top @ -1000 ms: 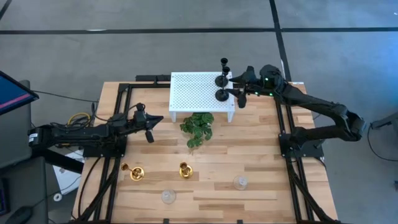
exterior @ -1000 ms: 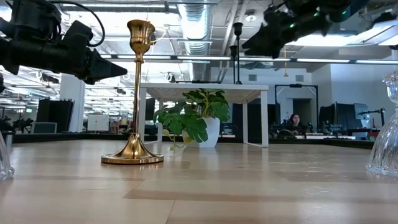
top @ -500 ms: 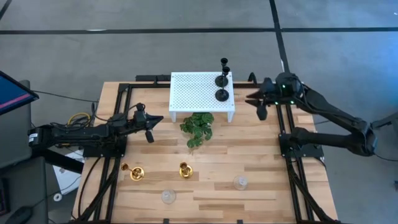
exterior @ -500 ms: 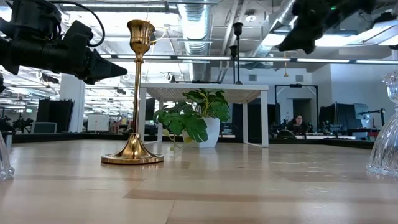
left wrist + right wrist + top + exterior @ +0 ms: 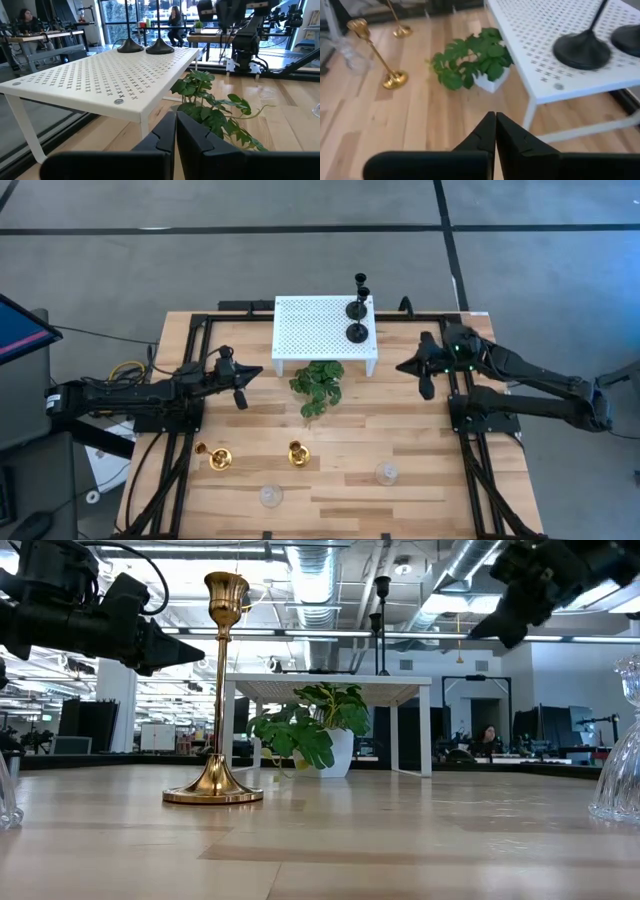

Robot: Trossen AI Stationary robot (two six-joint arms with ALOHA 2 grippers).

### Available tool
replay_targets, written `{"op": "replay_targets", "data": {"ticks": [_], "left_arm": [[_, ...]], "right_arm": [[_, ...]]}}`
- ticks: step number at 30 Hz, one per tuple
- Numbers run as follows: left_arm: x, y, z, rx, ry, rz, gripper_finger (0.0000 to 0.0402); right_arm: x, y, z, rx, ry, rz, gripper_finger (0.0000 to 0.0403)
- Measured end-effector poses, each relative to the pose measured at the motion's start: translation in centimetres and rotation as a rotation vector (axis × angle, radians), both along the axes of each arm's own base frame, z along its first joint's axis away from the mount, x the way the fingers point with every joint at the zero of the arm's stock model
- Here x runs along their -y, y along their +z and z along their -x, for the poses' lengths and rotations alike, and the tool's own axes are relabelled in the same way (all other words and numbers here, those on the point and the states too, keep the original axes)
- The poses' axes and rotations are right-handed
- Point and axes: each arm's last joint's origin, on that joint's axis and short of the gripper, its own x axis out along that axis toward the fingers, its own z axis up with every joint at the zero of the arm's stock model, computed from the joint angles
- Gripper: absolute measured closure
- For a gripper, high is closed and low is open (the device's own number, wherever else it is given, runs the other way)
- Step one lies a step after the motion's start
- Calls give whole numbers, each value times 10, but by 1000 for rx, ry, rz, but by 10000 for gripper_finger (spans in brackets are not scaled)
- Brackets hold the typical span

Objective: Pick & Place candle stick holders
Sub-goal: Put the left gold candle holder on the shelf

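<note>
Candle stick holders (image 5: 356, 310): slender-stemmed, matte black

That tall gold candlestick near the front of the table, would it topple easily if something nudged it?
Probably, if nudged high up. The gold candlestick has a long thin stem over a flared round base, so a push near the cup would likely tip it. Its shiny metal looks rigid and perhaps slippery to pinch.

We are finding no readable text, labels, brands, numbers or signs in any view; nothing is legible on the table, the stand or the arms.
</note>
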Motion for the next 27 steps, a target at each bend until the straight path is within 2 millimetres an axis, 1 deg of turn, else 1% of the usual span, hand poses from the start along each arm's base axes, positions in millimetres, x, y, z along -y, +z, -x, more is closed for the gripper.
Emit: {"op": "replay_targets", "data": {"ticks": [5, 7, 11, 15, 19, 27], "left_arm": [[0, 0, 0, 0, 0, 0, 387], [0, 0, 0, -1, 1, 0, 387], [0, 0, 0, -1, 0, 0, 387], [0, 0, 0, -1, 0, 0, 387], [0, 0, 0, 0, 0, 1, 387], [0, 0, 0, 1, 0, 3, 387]], "right_arm": [[-8, -25, 5, 55, -31, -24, 402], [-10, -34, 8, 43, -65, -29, 402], [-15, -50, 11, 68, -123, -29, 402], [-19, -65, 12, 107, -128, -21, 402], [-23, -73, 14, 137, -121, -19, 403], [-25, -75, 14, 165, -119, -14, 403]]}}
